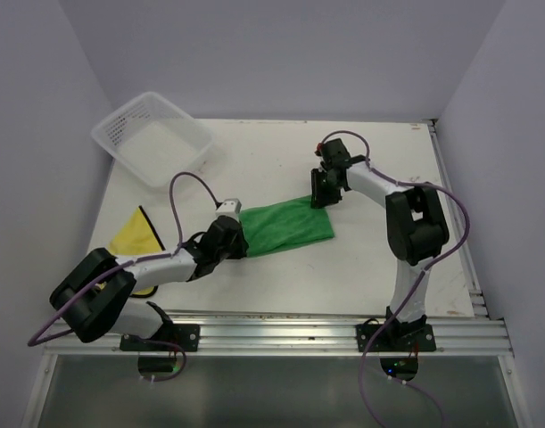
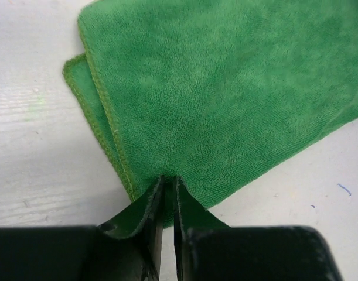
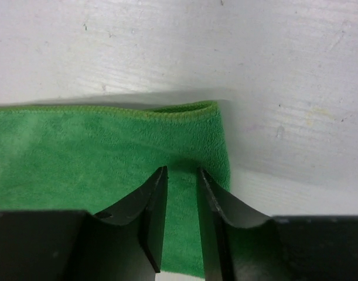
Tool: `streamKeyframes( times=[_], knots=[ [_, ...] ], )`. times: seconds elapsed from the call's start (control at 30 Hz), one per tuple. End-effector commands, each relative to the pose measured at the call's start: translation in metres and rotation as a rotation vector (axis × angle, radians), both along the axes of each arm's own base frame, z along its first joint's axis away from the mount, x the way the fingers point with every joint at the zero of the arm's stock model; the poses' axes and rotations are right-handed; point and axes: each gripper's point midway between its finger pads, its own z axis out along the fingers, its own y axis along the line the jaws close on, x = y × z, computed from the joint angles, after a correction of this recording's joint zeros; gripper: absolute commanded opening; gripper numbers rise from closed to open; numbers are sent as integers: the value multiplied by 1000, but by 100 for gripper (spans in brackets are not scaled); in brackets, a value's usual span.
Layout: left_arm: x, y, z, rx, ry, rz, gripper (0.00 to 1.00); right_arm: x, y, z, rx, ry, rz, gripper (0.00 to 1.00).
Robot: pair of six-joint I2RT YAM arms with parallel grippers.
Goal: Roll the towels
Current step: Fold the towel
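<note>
The fluffy green towel (image 1: pixel 288 226), folded into a flat strip with stitched edges, lies mid-frame, its long axis running lower left to upper right. The left gripper (image 1: pixel 240 237), arm stretched low, is just opening over the towel's lower-left end. The right gripper (image 1: pixel 325 191), elbow raised, stands slightly parted over the upper-right corner.

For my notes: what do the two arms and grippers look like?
The left arm and right arm share white links and bulky black joints, each trailed by a purple cable. The left gripper and right gripper are black, with tapering fingers. Bases bolt to an aluminium rail.
</note>
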Motion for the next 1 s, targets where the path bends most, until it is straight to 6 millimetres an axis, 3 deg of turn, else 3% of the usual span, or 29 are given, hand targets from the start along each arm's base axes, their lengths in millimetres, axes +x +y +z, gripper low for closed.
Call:
streamKeyframes(
  times=[0.0, 0.07, 0.1, 0.13, 0.17, 0.2, 0.23, 0.27, 0.3, 0.33, 0.37, 0.5, 0.6, 0.7, 0.97],
  knots=[
    [15, 9, 36, 5, -98, 78, 16, 2, 5, 62, 65, -110, 47, 36],
    [31, 3, 74, -1, -185, 67, 24, -7, 1, 70, 72, -115, 35, 44],
    [34, 3, 81, 14, -193, 64, 28, -9, -2, 88, 96, -153, 12, 45],
    [39, 1, 91, 34, -217, 45, 34, -18, -6, 83, 101, -139, -5, 46],
    [51, -6, 116, 20, -259, 52, 52, -19, -8, 89, 123, -159, -24, 47],
    [51, -3, 117, 53, -240, 48, 64, -21, -14, 101, 155, -180, -72, 47],
    [55, -6, 121, 73, -246, 31, 74, -33, -18, 90, 176, -146, -87, 47],
    [63, -13, 140, 56, -275, 32, 94, -33, -20, 91, 202, -153, -106, 47],
    [65, -13, 142, 69, -269, 31, 100, -34, -29, 89, 222, -150, -147, 47],
    [69, -16, 145, 77, -270, 23, 100, -44, -34, 82, 236, -134, -160, 47],
    [74, -21, 159, 64, -290, 14, 99, -45, -34, 82, 272, -133, -161, 47],
    [88, -29, 178, -2, -327, -38, 100, -54, -47, 61, 326, -80, -210, 47],
    [98, -24, 175, -49, -292, -57, 100, -62, -47, 42, 335, -41, -214, 47],
    [105, -15, 158, -84, -212, -65, 100, -66, -43, 29, 354, -13, -203, 47],
    [100, -5, 141, -90, -188, -47, 99, -76, -42, 7, 361, 43, -197, 48]
  ],
)
